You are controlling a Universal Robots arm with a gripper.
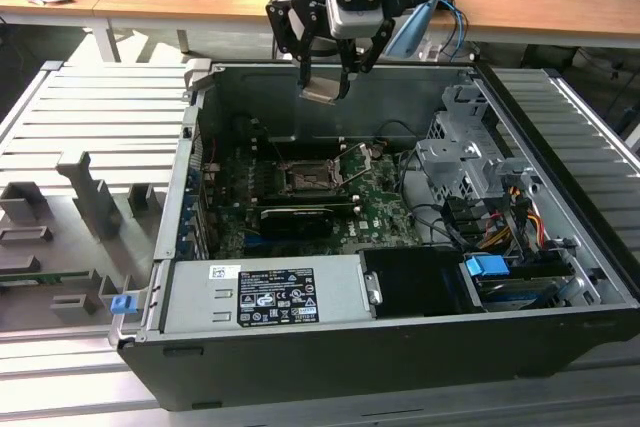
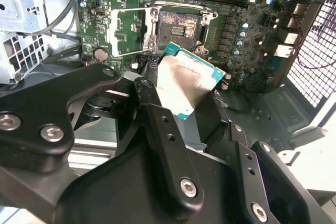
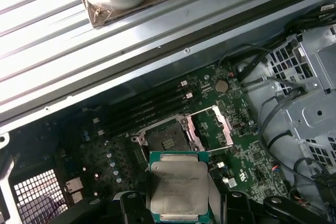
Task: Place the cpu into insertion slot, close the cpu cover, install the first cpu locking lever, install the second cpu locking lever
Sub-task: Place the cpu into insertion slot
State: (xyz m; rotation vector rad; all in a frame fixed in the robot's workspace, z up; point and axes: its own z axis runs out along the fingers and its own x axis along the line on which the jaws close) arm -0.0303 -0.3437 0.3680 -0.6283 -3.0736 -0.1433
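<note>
Two jaws on cpu (image 3: 178, 187) edges, well clear of insertion slot (image 3: 164, 141)

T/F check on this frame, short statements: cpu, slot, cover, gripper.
1. The gripper grips the cpu. True.
2. The cpu is seated in the insertion slot. False: it hangs in the gripper above the open computer case, and the slot lies bare.
3. The cpu cover is closed over the slot. False: it is swung open and lies to one side of the slot.
4. The slot sits on a green circuit board inside the case. True.
</note>
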